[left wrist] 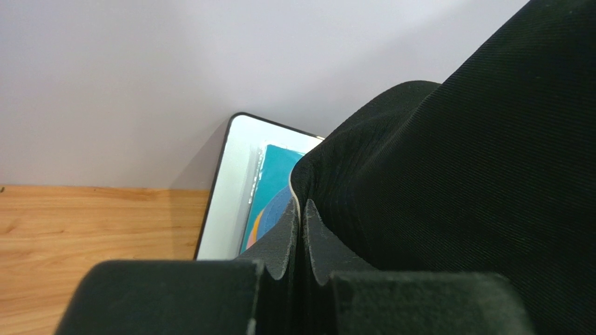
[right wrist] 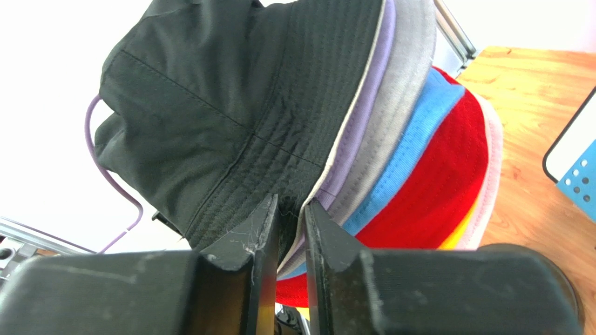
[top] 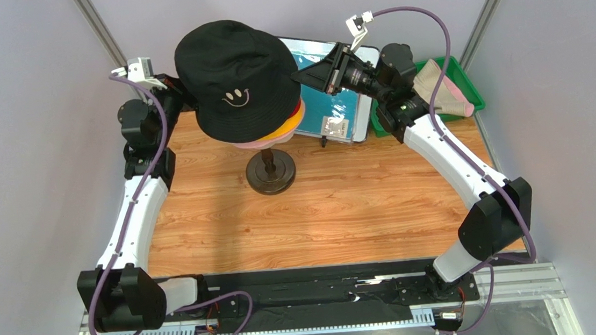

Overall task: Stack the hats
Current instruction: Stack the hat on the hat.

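Black cloth tops the pile: the black hat [top: 228,76], with a small smiley stitched on its side, sits over the other hats on the mannequin head, whose dark round base [top: 271,174] stands on the wooden table [top: 345,204]. Beneath its brim you can see the lavender hat [right wrist: 357,132], the blue hat [right wrist: 420,139], the red hat [right wrist: 448,181], the pink hat [right wrist: 493,160] and a sliver of the orange-yellow hat [right wrist: 458,237], nested one inside another.

Your left gripper [left wrist: 301,230] is at the stack's left side, jaws pressed together on the black hat's brim, only the thin cloth edge between them. Your right gripper [right wrist: 292,223] is at the stack's right side, jaws a narrow gap apart, with the black brim's edge hanging into that gap.

Behind the stack lies the teal sheet [top: 327,92]. A beige hat [top: 436,90] lies in the green bin [top: 464,80] at the far right, well apart from the pile.
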Tool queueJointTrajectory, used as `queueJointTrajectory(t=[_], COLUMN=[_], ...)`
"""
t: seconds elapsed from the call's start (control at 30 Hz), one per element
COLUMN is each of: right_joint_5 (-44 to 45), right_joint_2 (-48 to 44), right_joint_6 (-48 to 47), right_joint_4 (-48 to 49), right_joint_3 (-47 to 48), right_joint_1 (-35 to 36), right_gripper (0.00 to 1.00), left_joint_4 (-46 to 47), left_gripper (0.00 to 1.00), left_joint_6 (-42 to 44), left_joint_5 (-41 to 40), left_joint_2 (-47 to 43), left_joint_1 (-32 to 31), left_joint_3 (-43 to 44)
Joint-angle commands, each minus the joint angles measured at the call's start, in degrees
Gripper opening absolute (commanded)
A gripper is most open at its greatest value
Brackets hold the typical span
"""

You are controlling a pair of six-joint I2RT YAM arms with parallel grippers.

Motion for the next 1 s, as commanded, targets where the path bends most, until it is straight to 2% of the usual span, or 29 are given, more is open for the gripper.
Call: queueJointTrajectory(t=[0.0, 0.07, 0.1, 0.33, 0.53, 0.57, 0.6, 0.63, 0.67, 0.7, 0.73, 0.8, 0.83, 0.93, 0.97], right_joint_5=[-1.53, -1.53, -1.27, 1.63, 2.78, 2.69, 3.13, 4.78, 5.67, 5.94, 6.12, 6.82, 7.17, 8.84, 9.8], right_joint_2=[-0.55, 0.33, 0.59, 0.07, -0.9, -1.08, -1.51, -2.3, -2.57, -3.36, -3.71, -5.29, -5.91, -8.98, -9.95], right_joint_6=[-1.49, -1.67, -1.85, -4.57, -6.77, -7.38, -8.0, -10.79, -11.34, -11.6, -12.04, -12.57, -12.83, -14.77, -16.08], right_joint_4=[-3.28, -4.42, -4.95, -7.76, -10.49, -11.36, -12.24, -17.03, -17.69, -18.57, -19.01, -20.59, -21.29, -24.28, -25.16], right_joint_3=[1.64, 1.65, 1.39, -1.86, -0.99, 0.06, 0.68, 2.6, 2.7, 2.7, 2.79, 2.44, 2.18, 1.3, 1.04], right_joint_1=[0.36, 0.36, 0.28, 0.28, 0.36, 0.36, 0.28, 0.36, 0.19, 0.1, -0.34, -0.95, -1.39, -3.59, -4.72], right_gripper=[0.16, 0.1, 0.01, 0.0, 0.0, 0.0, 0.02, 0.18, 0.37, 0.44, 0.53, 0.59, 0.79, 0.92, 0.93], left_joint_4=[-11.14, -11.14, -11.23, -10.79, -11.93, -12.45, -14.11, -17.52, -20.08, -21.32, -22.55, -27.29, -28.7, -32.32, -33.54], left_gripper=[0.0, 0.0, 0.0, 0.0, 0.0, 0.02, 0.17, 0.5, 0.55, 0.6, 0.8, 0.89, 0.95, 0.98, 0.99], left_joint_6=[5.34, 5.61, 5.61, 5.96, 5.7, 5.35, 5.17, 4.56, 4.2, 3.94, 3.76, 3.67, 3.41, 0.79, 0.42], left_joint_5=[0.15, -0.12, -0.47, -2.31, -1.7, -1.61, -1.7, -2.75, -3.71, -4.94, -7.3, -10.04, -11.96, -9.63, -9.35], left_joint_2=[0.9, 0.63, 0.89, 0.89, 0.1, -0.6, -1.04, -2.61, -3.23, -3.85, -5.16, -6.4, -7.8, -10.69, -11.58], left_joint_1=[-1.73, -2.17, -2.17, -2.35, -2.61, -2.61, -2.7, -2.61, -2.61, -2.61, -2.61, -2.26, -1.91, 2.38, 3.44], left_joint_3=[-3.54, -3.72, -3.81, -6.36, -6.27, -5.4, -4.78, -2.17, -1.79, -1.53, -0.74, 0.14, 0.93, 0.85, 0.76])
